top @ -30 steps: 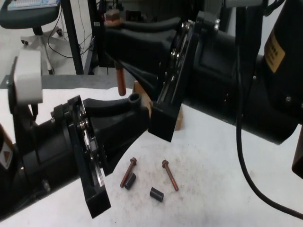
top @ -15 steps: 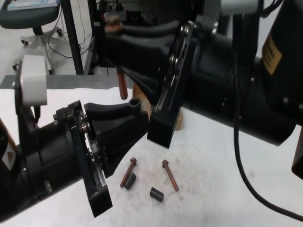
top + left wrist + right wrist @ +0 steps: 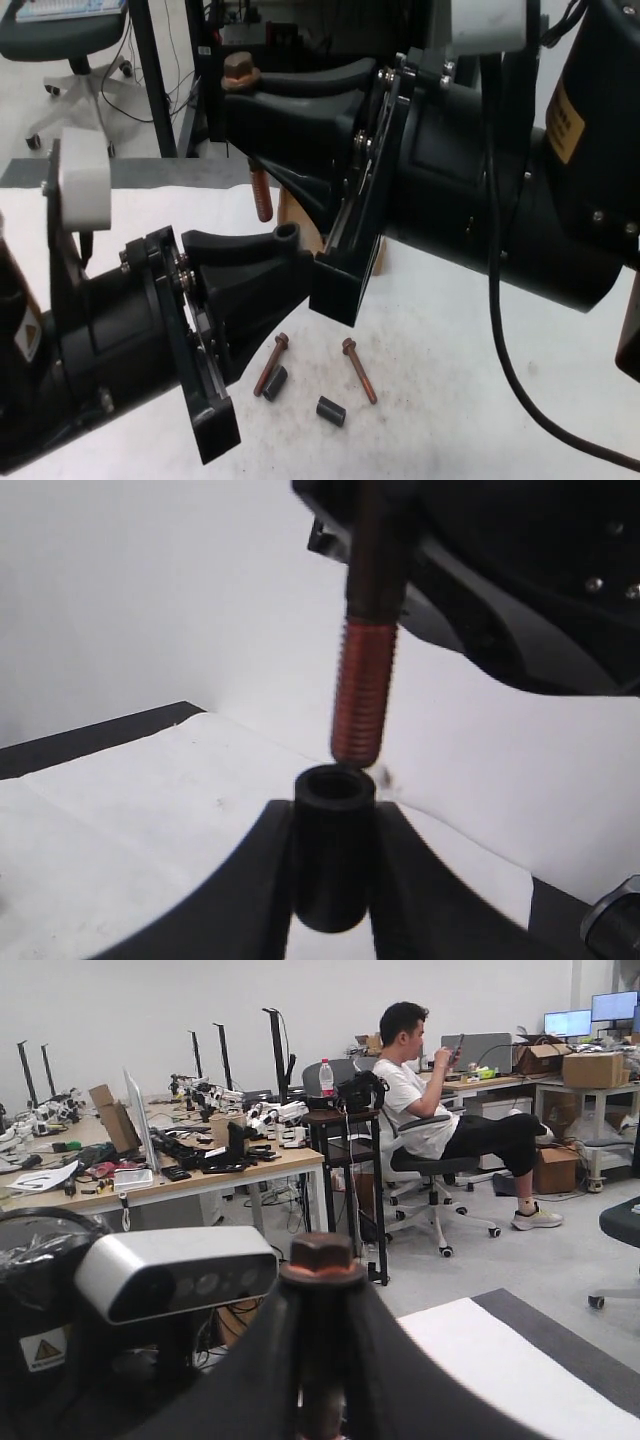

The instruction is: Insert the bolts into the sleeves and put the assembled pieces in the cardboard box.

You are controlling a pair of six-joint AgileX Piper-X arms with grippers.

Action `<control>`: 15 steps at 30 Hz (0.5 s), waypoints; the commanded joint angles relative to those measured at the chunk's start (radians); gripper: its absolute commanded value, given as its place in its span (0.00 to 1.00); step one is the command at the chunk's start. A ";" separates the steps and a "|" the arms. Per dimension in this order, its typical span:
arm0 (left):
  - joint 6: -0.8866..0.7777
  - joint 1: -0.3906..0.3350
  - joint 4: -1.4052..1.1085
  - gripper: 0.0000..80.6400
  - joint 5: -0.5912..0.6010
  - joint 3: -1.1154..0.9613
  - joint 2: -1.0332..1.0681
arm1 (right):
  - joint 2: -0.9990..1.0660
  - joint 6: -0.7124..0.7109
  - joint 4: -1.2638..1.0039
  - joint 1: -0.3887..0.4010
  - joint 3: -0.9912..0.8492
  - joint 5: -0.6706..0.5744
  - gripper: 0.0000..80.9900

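My left gripper (image 3: 335,880) is shut on an upright black sleeve (image 3: 335,855), open end up; in the high view that sleeve (image 3: 287,236) sits at the tip of the lower left arm. My right gripper (image 3: 322,1300) is shut on a copper bolt (image 3: 322,1253) just under its hex head. The bolt (image 3: 360,690) hangs thread down, its tip just above the sleeve's mouth and apart from it. Two more bolts (image 3: 272,362) (image 3: 360,370) and two loose sleeves (image 3: 275,383) (image 3: 331,410) lie on the white bench.
The cardboard box (image 3: 292,212) stands behind the two grippers, mostly hidden by the right arm. White bench surface (image 3: 450,400) lies to the right of the loose parts. The left arm's camera housing (image 3: 175,1275) sits off to the left of the right gripper.
The bolt has come down and slightly right, closer over the sleeve. The left arm with the sleeve has shifted a little right and lower in the high view.
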 commanded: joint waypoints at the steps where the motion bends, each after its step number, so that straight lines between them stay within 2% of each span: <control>1: -0.001 -0.001 -0.009 0.00 -0.005 -0.011 -0.001 | -0.005 -0.003 -0.018 -0.007 -0.005 0.008 0.01; 11: 0.024 -0.001 -0.010 0.00 -0.005 -0.011 -0.026 | -0.005 -0.003 -0.018 -0.028 -0.005 0.008 0.01; 15: 0.025 -0.001 -0.008 0.00 -0.044 -0.011 -0.026 | -0.005 -0.003 -0.018 -0.028 -0.005 0.008 0.01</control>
